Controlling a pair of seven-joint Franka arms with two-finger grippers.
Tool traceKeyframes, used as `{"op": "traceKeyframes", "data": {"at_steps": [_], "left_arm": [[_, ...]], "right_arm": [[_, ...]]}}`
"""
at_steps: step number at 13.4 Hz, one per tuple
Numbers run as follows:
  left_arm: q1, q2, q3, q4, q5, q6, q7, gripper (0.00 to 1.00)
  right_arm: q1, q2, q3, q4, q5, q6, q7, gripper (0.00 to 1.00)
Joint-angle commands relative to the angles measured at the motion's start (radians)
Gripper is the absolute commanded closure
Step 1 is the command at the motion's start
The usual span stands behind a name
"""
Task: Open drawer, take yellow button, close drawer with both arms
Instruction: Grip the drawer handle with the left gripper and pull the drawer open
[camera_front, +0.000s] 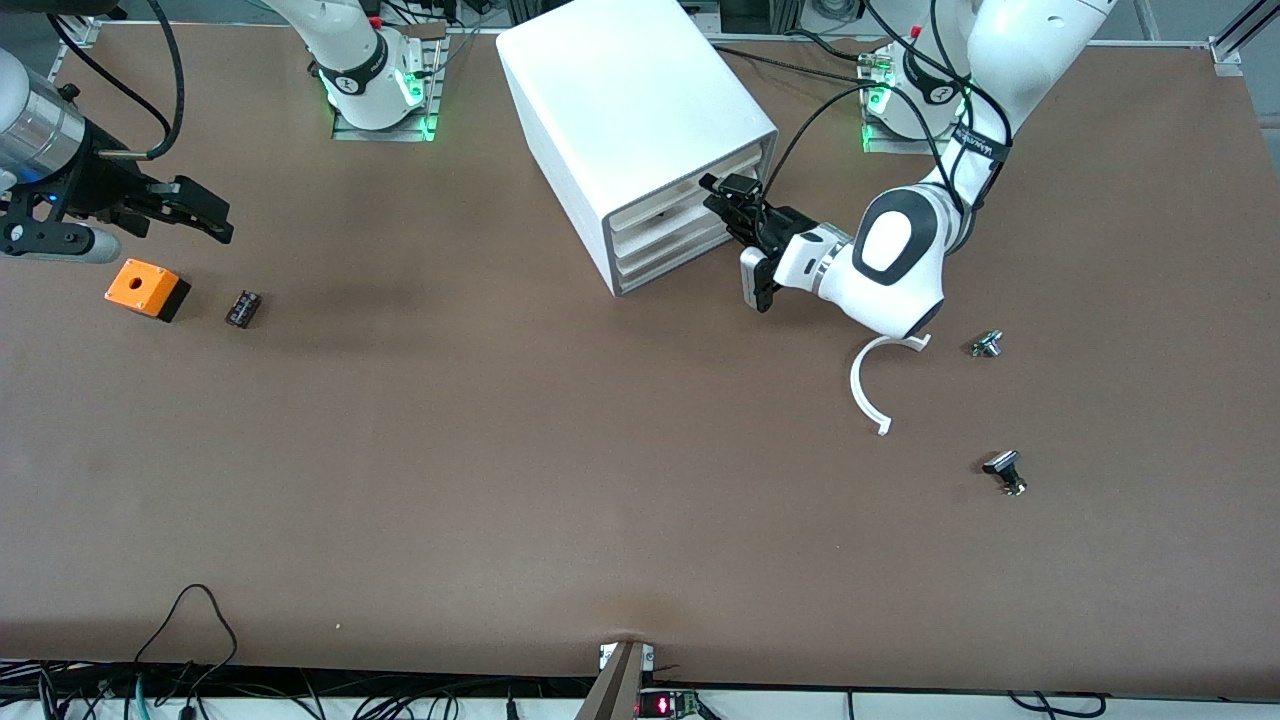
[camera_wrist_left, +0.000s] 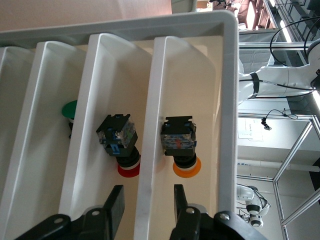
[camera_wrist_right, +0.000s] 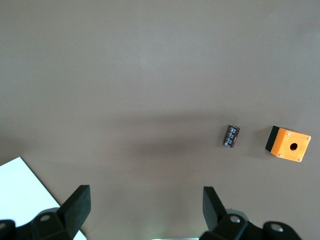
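Observation:
The white box cabinet stands at the table's middle, near the arms' bases. My left gripper is at its drawer fronts. In the left wrist view the left gripper is open, and its fingers straddle a cream-white drawer front without closing on it. The button, orange cap on a black and blue body, lies in the drawer next to the cabinet's top wall. A red button and a green one lie in the drawers beside it. My right gripper is open and empty over the table at the right arm's end.
An orange square box with a hole and a small dark cylinder lie under the right gripper's area; both show in the right wrist view. A white curved strip, a small metal part and a black-headed bolt-like part lie toward the left arm's end.

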Motion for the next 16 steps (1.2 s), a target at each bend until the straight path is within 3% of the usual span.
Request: {"op": "traceKeyframes", "data": {"at_steps": [1,2,4,5,11,16], "left_arm": [[0.003,-0.053,-0.057,-0.074,-0.033,0.093,0.026,0.56],[0.008,-0.056,-0.068,-0.074,-0.033,0.099,0.026,0.64],[0.016,-0.050,-0.068,-0.074,-0.032,0.098,0.026,0.95],[0.017,-0.048,-0.066,-0.074,-0.030,0.097,0.026,1.00],[0.085,-0.030,-0.060,-0.032,-0.009,0.085,0.026,1.00],[0.153,0.056,-0.057,0.092,0.145,0.078,0.028,1.00]], "right_arm": [[0.005,-0.005,-0.003,-0.002,0.005,-0.006,0.010,0.01],[0.005,-0.005,-0.003,-0.002,0.005,-0.006,0.010,0.01],[0.007,-0.005,-0.003,0.000,0.005,-0.006,0.010,0.01],[0.007,-0.005,-0.003,0.000,0.005,-0.006,0.010,0.01],[0.007,-0.006,-0.003,0.000,0.005,-0.008,0.010,0.01],[0.010,-0.005,-0.001,0.001,0.005,0.003,0.020,0.01]]}}
